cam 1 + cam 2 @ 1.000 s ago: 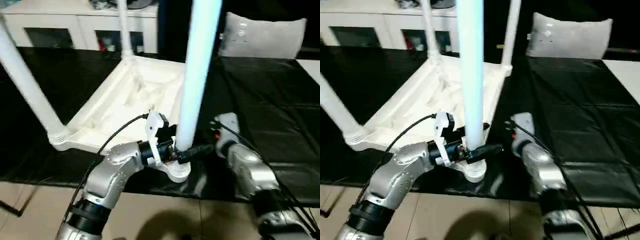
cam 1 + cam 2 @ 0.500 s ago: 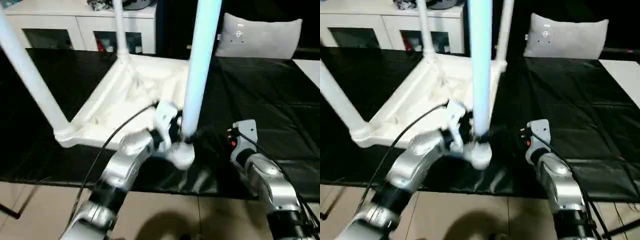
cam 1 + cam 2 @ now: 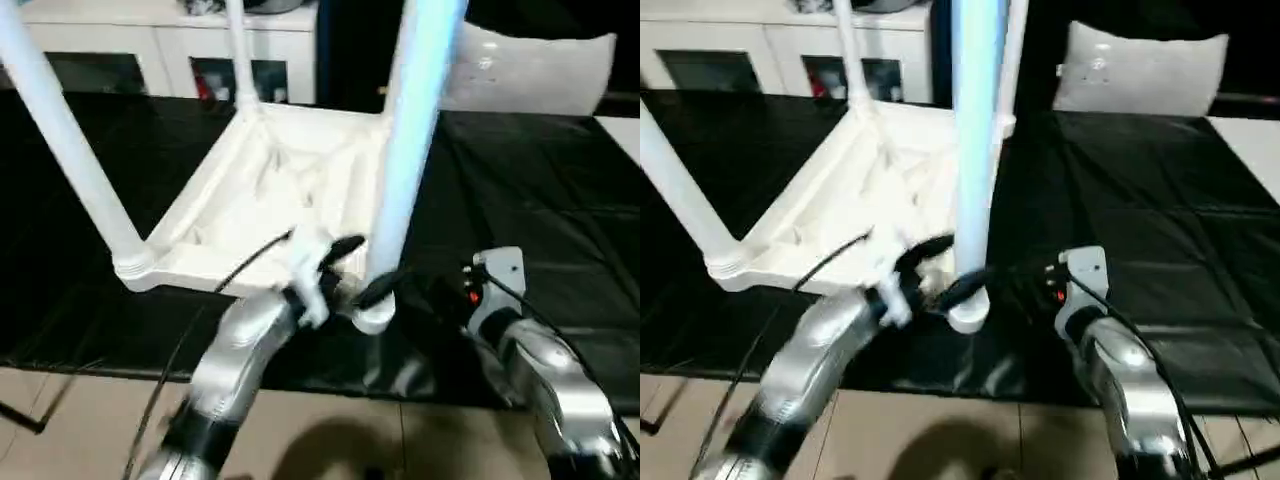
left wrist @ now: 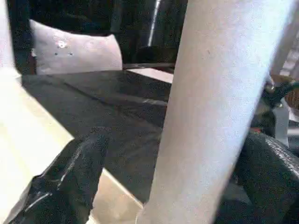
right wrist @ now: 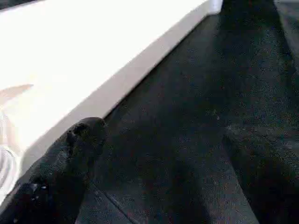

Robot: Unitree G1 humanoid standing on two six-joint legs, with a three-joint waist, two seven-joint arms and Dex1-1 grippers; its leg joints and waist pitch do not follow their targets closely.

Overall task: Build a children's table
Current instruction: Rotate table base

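Straddled the near leg (image 3: 405, 170) of the upturned children's table (image 3: 270, 190) with wide-open left gripper (image 3: 350, 270), right gripper (image 5: 154, 154) likewise spread and empty beside the tabletop edge; risked knocking that leg askew on withdrawal.

The black-covered work table (image 3: 530, 180) bears the upturned white children's table (image 3: 270, 195) and a grey cushion (image 3: 535, 65).
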